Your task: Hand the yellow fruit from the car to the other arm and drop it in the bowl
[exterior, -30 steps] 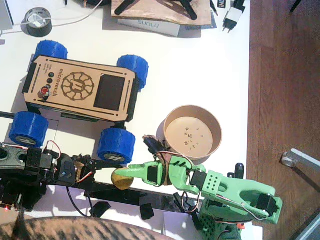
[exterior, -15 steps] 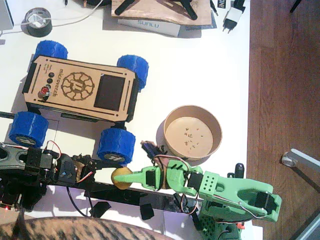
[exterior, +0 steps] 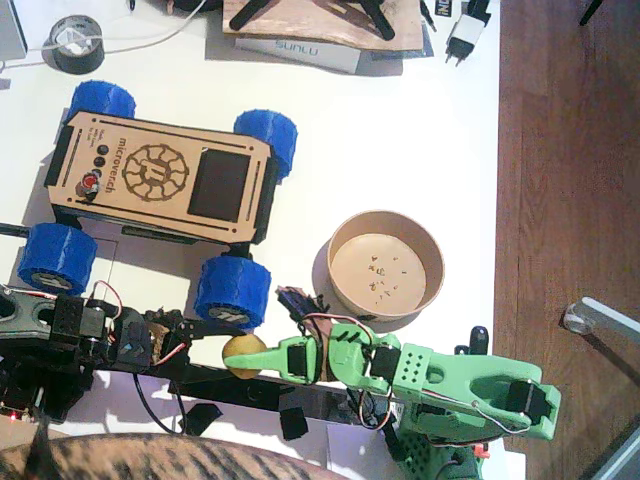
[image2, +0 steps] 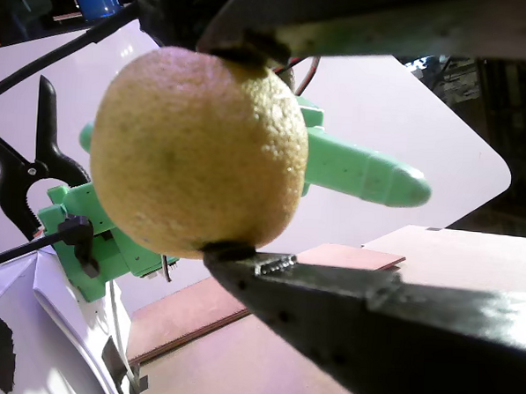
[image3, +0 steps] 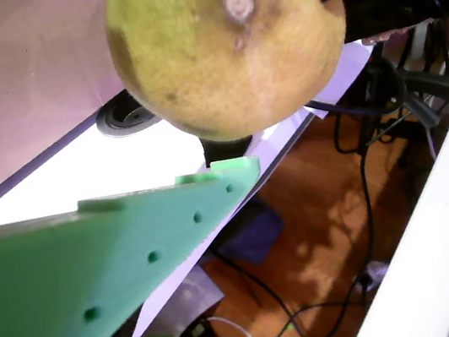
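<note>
Left gripper (image2: 248,152) clamps the yellow fruit (exterior: 243,355) mid-air for handover; right gripper (exterior: 268,360) jaws spread around it, ungripped.

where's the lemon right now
In the fixed view the lemon sits low and left of centre, held in the black left claw, just below the car's near wheel, with the green claw alongside.

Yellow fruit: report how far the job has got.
Done: the yellow fruit is off the car, clamped in the left end effector. In hand: the handover, with the right end effector at the fruit, its grip unclear. Left: release by the left arm, then the drop into the empty bowl.
</note>
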Controlling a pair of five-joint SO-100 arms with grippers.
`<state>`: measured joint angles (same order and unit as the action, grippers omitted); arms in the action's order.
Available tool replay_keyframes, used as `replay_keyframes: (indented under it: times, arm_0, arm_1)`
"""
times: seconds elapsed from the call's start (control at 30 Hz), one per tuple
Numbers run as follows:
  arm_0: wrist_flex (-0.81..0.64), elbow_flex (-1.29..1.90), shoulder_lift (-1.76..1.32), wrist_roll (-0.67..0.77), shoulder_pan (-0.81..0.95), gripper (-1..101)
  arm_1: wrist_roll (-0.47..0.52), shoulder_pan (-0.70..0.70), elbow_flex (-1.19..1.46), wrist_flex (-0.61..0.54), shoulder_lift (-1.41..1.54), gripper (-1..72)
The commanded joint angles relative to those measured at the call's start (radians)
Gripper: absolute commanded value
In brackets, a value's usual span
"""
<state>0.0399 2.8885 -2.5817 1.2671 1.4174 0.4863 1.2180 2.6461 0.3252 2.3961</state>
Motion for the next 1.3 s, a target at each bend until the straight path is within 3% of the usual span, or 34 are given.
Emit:
replay_keyframes:
  times: [0.0,0.23,0.47,0.87,1.17,1.27]
  arm_0:
    - [-0.034,-0.012,-0.020,0.009,0.005,0]
    - [-0.034,-0.012,-0.020,0.009,0.005,0]
    - [-0.034,-0.012,-0.018,0.009,0.005,0]
    - [-0.034,-0.012,-0.017,0.009,0.005,0]
    - [-0.034,-0.012,-0.017,0.009,0.005,0]
    - [-0.029,-0.012,-0.017,0.009,0.005,6]
  arm_1:
    - [0.028,-0.014,-0.038,-0.034,-0.005,43.7]
    - [0.067,-0.020,-0.044,-0.060,-0.031,40.8]
    - [0.262,-0.018,-0.035,-0.089,-0.031,16.6]
    - [0.267,-0.008,-0.040,-0.103,-0.023,0.2]
    - [0.236,-0.008,-0.038,-0.112,-0.008,0.1]
    - [0.229,-0.008,-0.037,-0.115,-0.006,0.0]
